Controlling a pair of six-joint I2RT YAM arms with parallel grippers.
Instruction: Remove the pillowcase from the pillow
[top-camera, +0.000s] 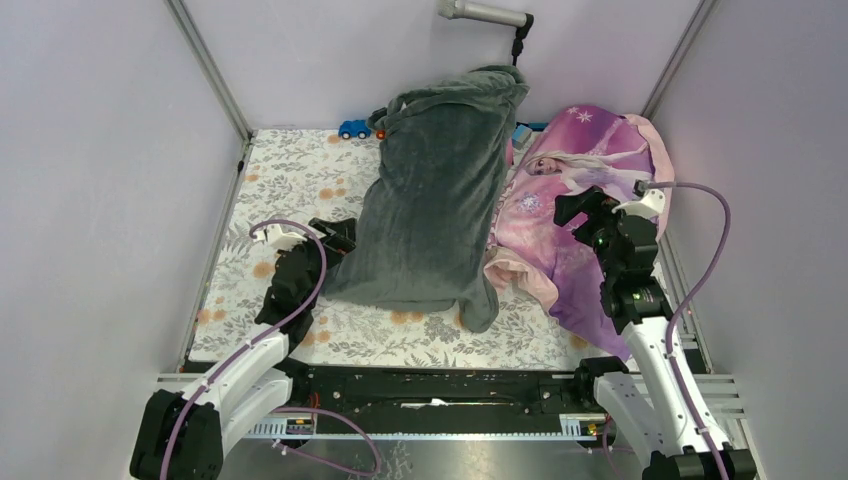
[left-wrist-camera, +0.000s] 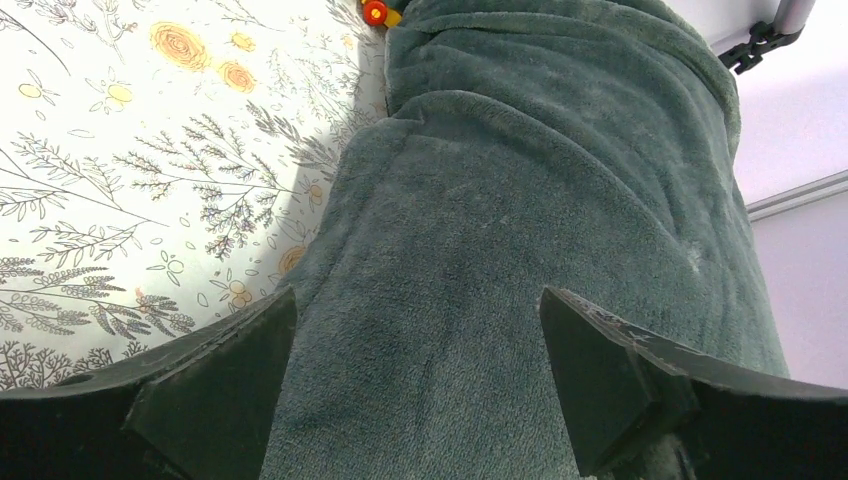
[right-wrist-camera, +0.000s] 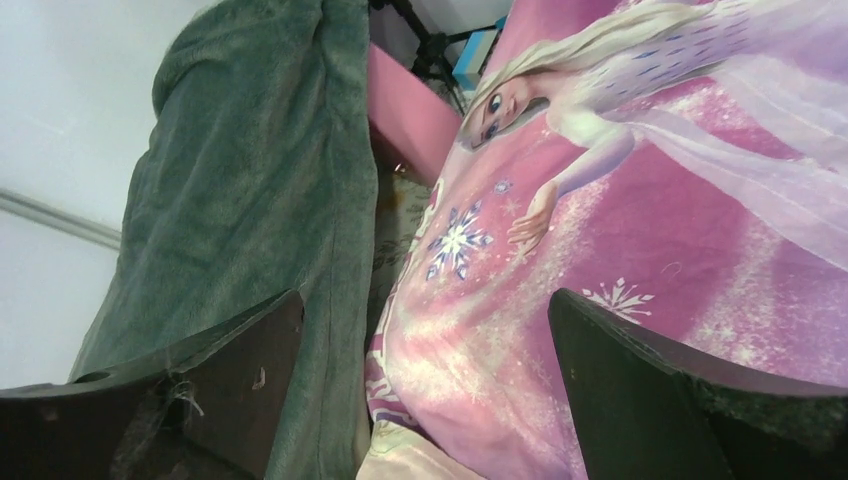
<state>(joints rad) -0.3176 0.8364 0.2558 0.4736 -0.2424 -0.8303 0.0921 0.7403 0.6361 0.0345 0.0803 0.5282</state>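
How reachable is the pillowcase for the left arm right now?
Probably yes: the left arm sits right beside the pillowcase, at its near-left edge, jaws open toward the fleece, and nothing shows in between.

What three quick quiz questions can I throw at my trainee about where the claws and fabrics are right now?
1. True or false: the left claw is shut on the pillowcase.
2. The right claw hovers over: A) the pillowcase, B) the princess-print fabric, C) a white towel.
3. Fill in: the blue toy car sits at the table's ___ edge.
Key: 1 false, its jaws stand open; 2 B; 3 far.
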